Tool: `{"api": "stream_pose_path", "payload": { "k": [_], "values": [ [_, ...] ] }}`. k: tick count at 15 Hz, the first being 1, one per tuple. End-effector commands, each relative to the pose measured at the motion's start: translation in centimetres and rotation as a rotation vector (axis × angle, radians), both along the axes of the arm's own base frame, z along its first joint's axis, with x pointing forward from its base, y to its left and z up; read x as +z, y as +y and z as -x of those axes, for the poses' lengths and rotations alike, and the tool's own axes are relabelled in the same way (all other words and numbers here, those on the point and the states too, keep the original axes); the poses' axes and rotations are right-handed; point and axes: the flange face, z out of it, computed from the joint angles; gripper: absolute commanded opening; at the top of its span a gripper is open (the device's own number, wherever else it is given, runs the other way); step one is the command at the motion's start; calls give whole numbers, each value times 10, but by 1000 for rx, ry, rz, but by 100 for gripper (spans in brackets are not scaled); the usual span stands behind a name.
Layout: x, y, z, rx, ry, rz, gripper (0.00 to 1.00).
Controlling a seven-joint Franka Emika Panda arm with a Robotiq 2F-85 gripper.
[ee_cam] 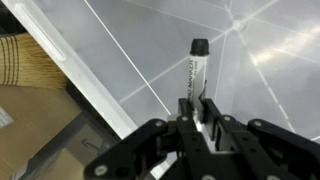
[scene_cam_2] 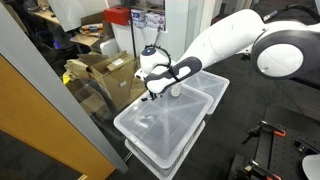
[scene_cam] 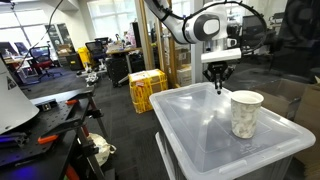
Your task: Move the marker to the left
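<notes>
- Claw [ee_cam: 197, 108] closed tight on the marker [ee_cam: 193, 70], it seems; the capped end juts out.
- Claw hangs just beside the cup [scene_cam: 246, 113], above the clear bench [scene_cam: 195, 135].

Robotics lab in an open-plan office, swivel chairs [scene_cam: 42, 62] beyond the far-left corner of the translucent bin lid [scene_cam: 195, 125] serving as counter, yellow crate [scene_cam: 147, 90] on dark carpet [scene_cam: 115, 112], cardboard boxes [scene_cam_2: 105, 72] near one long edge.
</notes>
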Motion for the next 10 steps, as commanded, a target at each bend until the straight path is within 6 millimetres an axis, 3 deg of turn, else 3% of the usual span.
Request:
{"api": "stream_pose_path", "payload": {
  "k": [1, 10],
  "values": [
    [17, 4, 26, -26, -22, 26, 5],
    [15, 21, 79, -2, -129, 51, 5]
  ]
}}
